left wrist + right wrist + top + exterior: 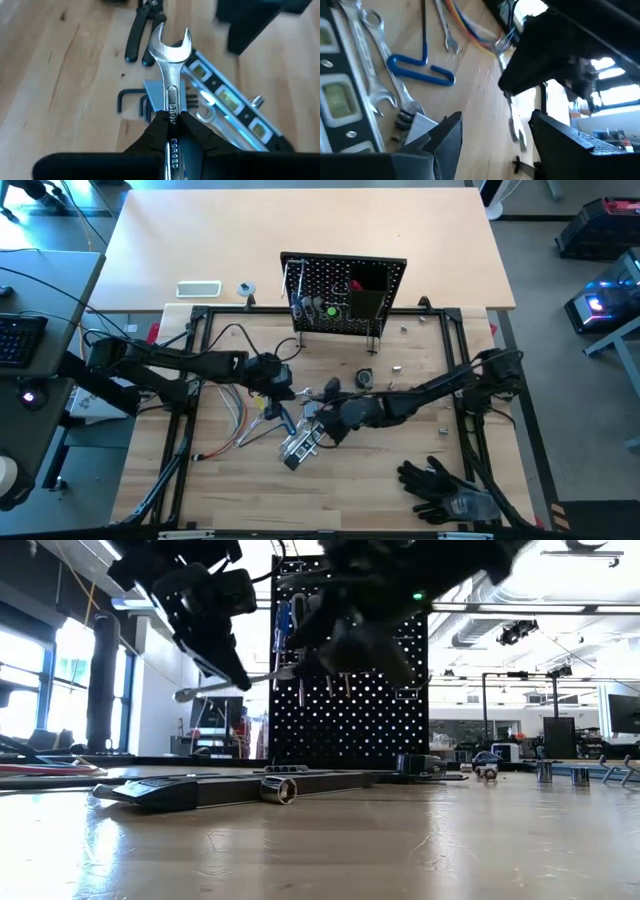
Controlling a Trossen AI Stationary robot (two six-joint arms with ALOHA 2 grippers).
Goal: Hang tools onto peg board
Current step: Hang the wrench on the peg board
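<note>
Left gripper [172, 131] clamps wrench [171, 60] by shank, open end fwd

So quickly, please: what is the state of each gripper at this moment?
Left gripper: closed, holding a silver wrench above the table.
Right gripper: open, holding nothing, well above the tools on the table.

Black jointed arms, looped cables, dark claw [172, 131]
</note>
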